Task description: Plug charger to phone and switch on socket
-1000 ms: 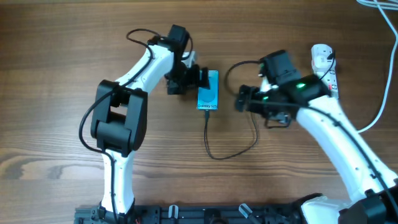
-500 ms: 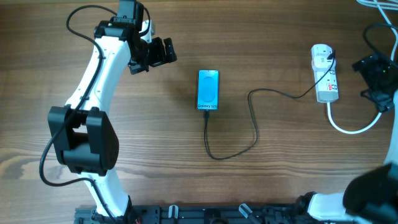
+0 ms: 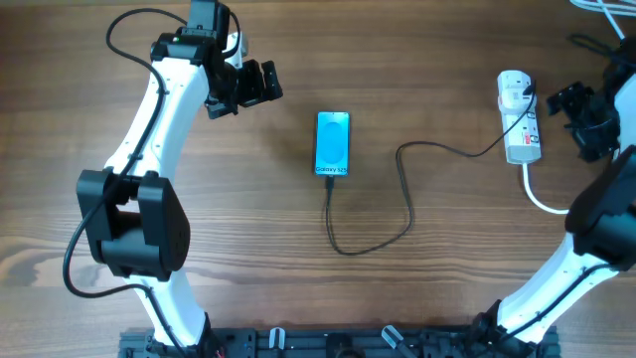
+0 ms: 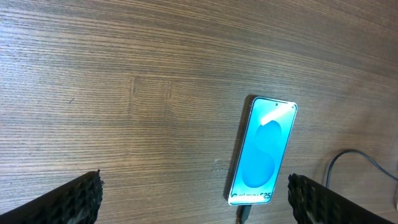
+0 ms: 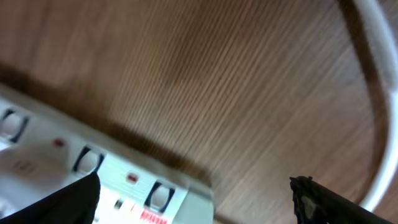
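The phone point(image 3: 333, 144) lies flat mid-table with its cyan screen up; it also shows in the left wrist view point(image 4: 262, 152). The charger cable point(image 3: 407, 214) runs from the phone's lower edge, where its connector point(image 4: 242, 214) meets the phone, in a loop to its black plug point(image 3: 528, 91) on the socket point(image 3: 519, 124). My left gripper point(image 3: 245, 88) is open and empty, up and left of the phone; the left wrist view point(image 4: 196, 208) shows its jaws wide apart. My right gripper point(image 3: 581, 117) is open and empty just right of the socket, which fills the lower left of the right wrist view point(image 5: 124, 177).
The socket's white lead point(image 3: 547, 204) curves from its lower end to the right table edge and also shows in the right wrist view point(image 5: 373, 93). The same white lead runs on up to the top right corner. The wooden table point(image 3: 447, 298) has a dark rail along its front edge.
One second ago both grippers were beside the phone. The left has since pulled away up-left and now holds still. The right swung far right, then came in beside the socket.
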Robot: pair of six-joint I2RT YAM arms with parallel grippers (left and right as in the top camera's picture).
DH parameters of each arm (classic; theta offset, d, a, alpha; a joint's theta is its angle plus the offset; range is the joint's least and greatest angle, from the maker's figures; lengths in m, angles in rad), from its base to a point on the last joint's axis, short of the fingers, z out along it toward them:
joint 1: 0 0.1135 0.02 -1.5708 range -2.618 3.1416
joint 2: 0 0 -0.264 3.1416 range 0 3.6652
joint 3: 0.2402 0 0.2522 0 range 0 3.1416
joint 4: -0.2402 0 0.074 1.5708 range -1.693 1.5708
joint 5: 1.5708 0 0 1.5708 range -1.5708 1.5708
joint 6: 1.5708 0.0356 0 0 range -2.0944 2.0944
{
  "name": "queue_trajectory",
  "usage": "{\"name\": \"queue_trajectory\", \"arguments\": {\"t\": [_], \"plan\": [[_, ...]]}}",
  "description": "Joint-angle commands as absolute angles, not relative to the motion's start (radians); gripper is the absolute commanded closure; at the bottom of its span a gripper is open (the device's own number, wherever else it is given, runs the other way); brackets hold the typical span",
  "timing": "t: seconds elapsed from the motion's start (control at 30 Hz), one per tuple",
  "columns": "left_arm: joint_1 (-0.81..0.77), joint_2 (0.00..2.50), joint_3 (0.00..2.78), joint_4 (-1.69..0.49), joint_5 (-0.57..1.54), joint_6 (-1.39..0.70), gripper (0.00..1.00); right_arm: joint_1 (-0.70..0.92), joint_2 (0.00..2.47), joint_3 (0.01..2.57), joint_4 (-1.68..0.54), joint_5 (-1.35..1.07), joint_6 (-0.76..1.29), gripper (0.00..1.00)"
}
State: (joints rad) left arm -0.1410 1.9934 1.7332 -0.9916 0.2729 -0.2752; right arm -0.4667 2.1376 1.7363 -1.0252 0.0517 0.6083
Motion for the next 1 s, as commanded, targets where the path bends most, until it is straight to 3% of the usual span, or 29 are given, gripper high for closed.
{"name": "queue_trajectory", "arguments": {"t": [0.0,0.3,0.97], "plan": [[-0.138,1.997,1.736,-0.992,0.26,-0.27,0.0,-0.469,2.204,1.753,-0.981,0.075,0.533,0.0],[-0.138,1.997,1.736,-0.992,0.26,-0.27,0.0,-0.469,2.233,1.752,-0.901,-0.097,0.419,0.0],[-0.138,1.997,1.736,-0.992,0.26,-0.27,0.0,-0.469,2.235,1.709,-0.911,-0.098,0.418,0.0]]}}
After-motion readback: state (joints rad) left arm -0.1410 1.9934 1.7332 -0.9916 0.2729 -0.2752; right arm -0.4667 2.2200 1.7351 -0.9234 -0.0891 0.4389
